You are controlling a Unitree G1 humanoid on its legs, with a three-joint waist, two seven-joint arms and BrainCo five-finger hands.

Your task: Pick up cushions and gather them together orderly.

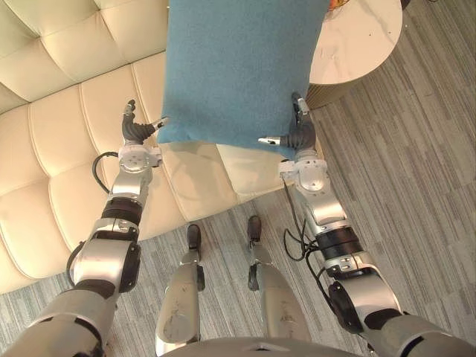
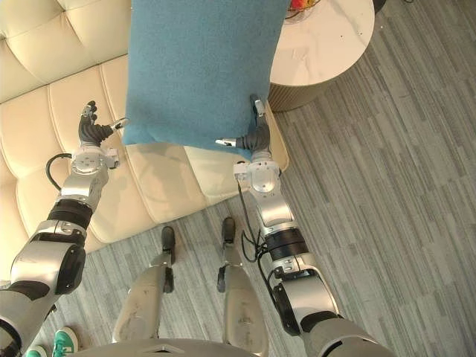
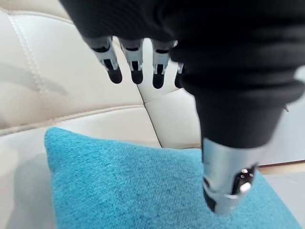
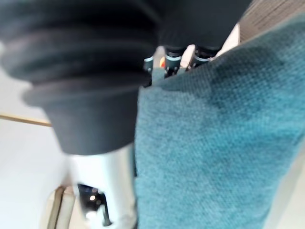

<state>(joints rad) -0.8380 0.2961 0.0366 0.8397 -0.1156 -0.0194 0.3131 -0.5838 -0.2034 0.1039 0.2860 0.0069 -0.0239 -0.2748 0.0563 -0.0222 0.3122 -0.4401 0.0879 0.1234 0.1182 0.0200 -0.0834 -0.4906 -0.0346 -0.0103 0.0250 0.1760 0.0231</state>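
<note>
Left hand (image 1: 136, 132) spread open, fingers straight, with the thumb touching the near-left corner of the blue cushion (image 1: 238, 67). Right hand (image 1: 300, 135) pinches its near-right edge between thumb and fingers. Cushion held raised over the cream sofa (image 1: 59, 134); round worktop (image 1: 364, 37) at far right.

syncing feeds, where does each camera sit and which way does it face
Left eye view: on the head, looking down at the blue cushion over the sofa; both arms show.
Right eye view: beside it, same aim; both share cushion, sofa, round table.
Left wrist view: along the left hand toward cushion and sofa.
Right wrist view: along the right hand, cushion against it.
</note>
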